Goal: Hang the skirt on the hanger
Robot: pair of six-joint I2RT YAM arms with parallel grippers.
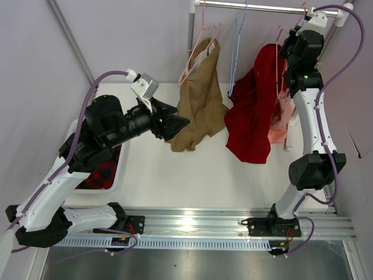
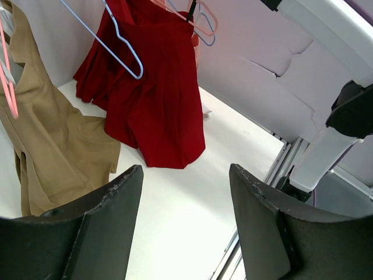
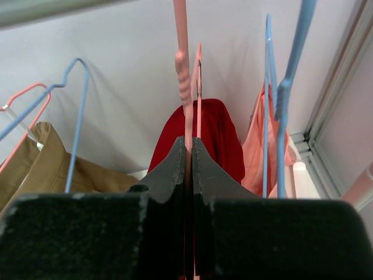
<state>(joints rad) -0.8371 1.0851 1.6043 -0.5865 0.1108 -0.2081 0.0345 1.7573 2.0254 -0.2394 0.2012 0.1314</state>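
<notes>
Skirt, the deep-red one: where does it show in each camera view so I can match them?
Top external: skirt hangs right of centre, under the rail.
Left wrist: skirt at upper middle.
Right wrist: skirt at centre, behind the right gripper.
Shared landmark: tan garment, left of it in every view.

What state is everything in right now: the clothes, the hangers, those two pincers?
skirt: hanging below the rail.
hanger: pinched by the right pincer.
right pincer: shut on the hanger.
left pincer: open, empty, above the table.
tan garment: hanging from the rail.
light-blue hanger: bare, on the rail.
plaid garment: lying in the white bin.
</notes>
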